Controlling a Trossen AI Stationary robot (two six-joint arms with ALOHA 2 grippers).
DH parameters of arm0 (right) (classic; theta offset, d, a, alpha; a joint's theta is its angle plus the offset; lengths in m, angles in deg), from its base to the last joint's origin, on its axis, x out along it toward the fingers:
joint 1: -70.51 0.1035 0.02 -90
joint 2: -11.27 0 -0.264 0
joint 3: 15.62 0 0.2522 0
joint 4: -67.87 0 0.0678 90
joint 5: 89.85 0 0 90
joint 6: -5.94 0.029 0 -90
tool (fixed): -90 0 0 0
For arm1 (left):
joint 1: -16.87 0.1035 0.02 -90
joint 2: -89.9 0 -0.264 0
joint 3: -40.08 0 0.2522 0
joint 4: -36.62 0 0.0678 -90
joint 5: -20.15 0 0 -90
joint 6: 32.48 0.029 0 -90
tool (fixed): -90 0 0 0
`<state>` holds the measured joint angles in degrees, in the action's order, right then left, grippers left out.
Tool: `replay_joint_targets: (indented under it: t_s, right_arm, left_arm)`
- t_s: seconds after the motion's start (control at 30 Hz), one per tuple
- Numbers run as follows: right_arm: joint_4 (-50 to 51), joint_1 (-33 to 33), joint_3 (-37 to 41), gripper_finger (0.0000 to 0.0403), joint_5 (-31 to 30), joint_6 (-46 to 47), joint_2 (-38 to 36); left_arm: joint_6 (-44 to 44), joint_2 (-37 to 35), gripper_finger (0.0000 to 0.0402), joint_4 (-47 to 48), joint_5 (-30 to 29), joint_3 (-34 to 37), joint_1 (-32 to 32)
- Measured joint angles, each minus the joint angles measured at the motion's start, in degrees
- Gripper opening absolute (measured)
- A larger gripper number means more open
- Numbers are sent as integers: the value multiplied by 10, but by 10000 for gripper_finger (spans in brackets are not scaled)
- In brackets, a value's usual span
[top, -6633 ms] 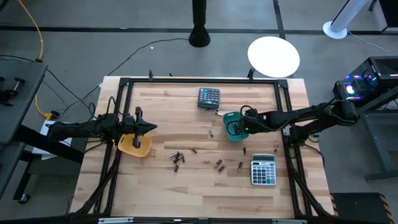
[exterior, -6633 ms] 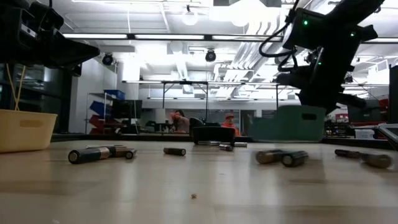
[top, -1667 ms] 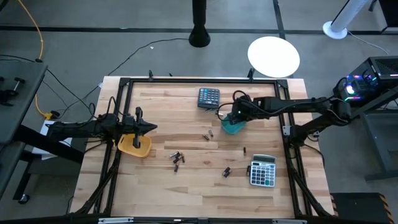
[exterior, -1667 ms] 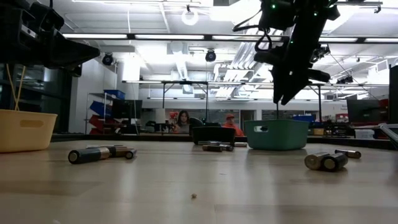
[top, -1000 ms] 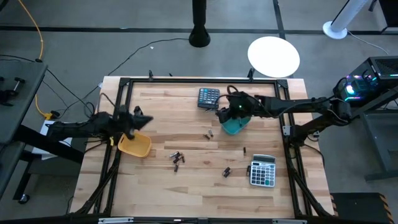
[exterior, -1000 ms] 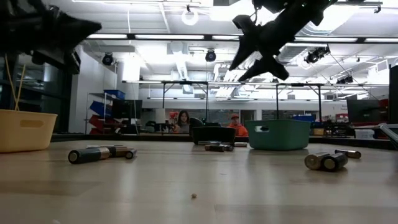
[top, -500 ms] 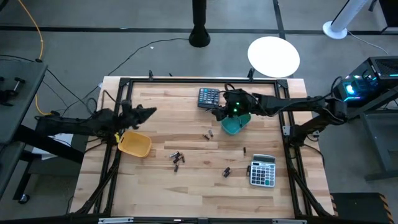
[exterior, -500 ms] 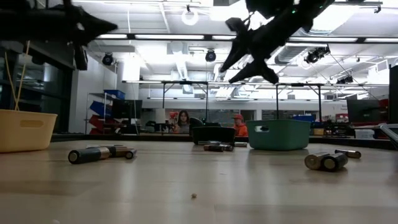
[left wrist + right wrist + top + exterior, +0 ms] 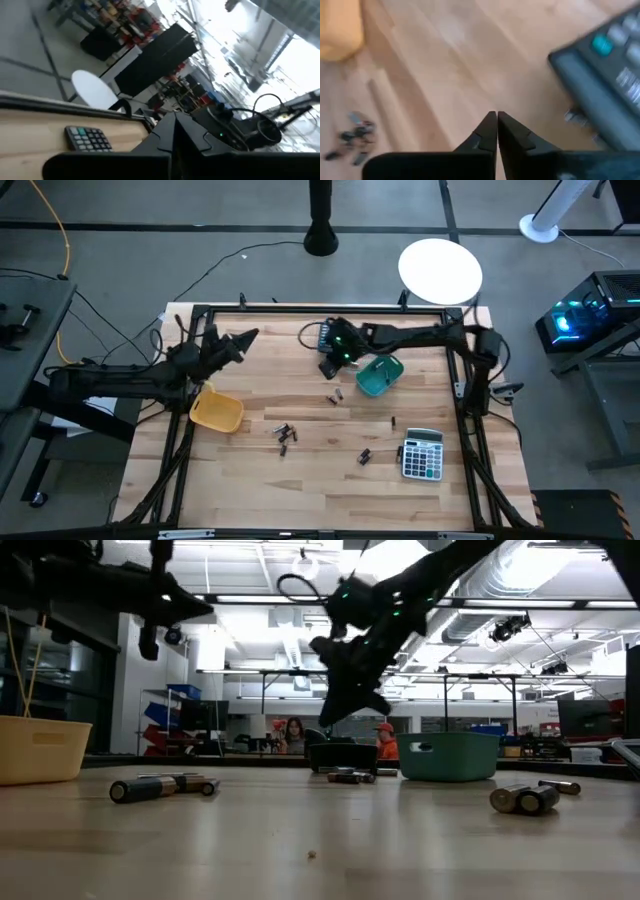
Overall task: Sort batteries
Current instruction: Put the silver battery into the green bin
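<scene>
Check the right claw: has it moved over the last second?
Yes. In the high view the right claw, shut and empty, has swung from above the teal tray to beside the dark calculator.

No legible text or labels.

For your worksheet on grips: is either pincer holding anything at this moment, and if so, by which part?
Nothing is held. The right pincer is shut on nothing above the table near the dark calculator; the left pincer is likewise shut and empty.

Batteries (image 9: 285,433) — small dark cylinders, lying flat, scattered mid-table; approx. eight visible, count unsure.
</scene>
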<state>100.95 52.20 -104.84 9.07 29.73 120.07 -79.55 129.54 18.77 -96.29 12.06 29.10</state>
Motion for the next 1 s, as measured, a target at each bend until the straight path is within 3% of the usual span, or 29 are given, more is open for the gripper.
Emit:
replay_joint_targets:
  t_s: [0.23,0.57,0.67,0.83,1.0]
  right_arm:
    - [115,-31,-89,1,9,-119,62]
    - [153,-68,-88,0,4,-127,65]
    - [153,-73,-88,0,-1,-110,65]
    - [144,-75,-88,0,-88,-95,65]
    - [131,-77,-90,0,-75,-73,63]
  left_arm:
    - [-108,68,0,0,6,-17,-1]
    - [-113,183,0,1,23,-57,27]
    - [-112,215,0,0,56,-74,48]
    - [-43,260,0,-18,145,-109,89]
    - [20,285,0,-16,228,-139,122]
